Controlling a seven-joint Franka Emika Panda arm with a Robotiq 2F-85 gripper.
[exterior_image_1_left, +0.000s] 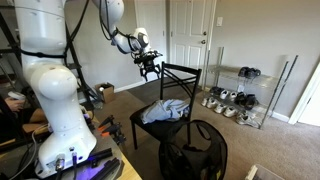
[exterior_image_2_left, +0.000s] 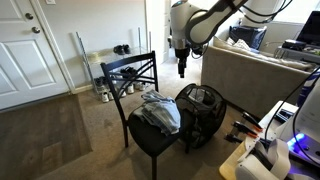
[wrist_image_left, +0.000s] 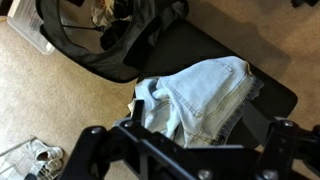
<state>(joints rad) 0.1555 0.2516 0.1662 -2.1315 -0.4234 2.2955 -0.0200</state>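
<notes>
While the end effector (exterior_image_2_left: 181, 68) hangs in the air above the black chair (exterior_image_1_left: 180, 76), its two fingers stand wide apart and hold nothing, as the wrist view shows: one finger is at each side of the lower edge and the space between them is free. Directly below it, well apart from the fingertips, lies a light blue denim garment (wrist_image_left: 200, 95), probably jeans. It is crumpled on the chair seat and hangs a little over one edge of it; in both exterior views it rests there without any contact to the arm. Just beside the chair, on the carpet (exterior_image_2_left: 60, 130), stands a black mesh laundry hamper (exterior_image_2_left: 200, 108) with its mouth open; some cloth-like things are inside, but I cannot tell what they are. Farther away, near the wall, a low shoe rack (exterior_image_1_left: 240, 95) carries several pairs of shoes. By my judgement the work is at its very beginning: the end effector is only positioned over the garment, no grasp is made yet, and the lowering, the closing and the lifting are all left to do.
</notes>
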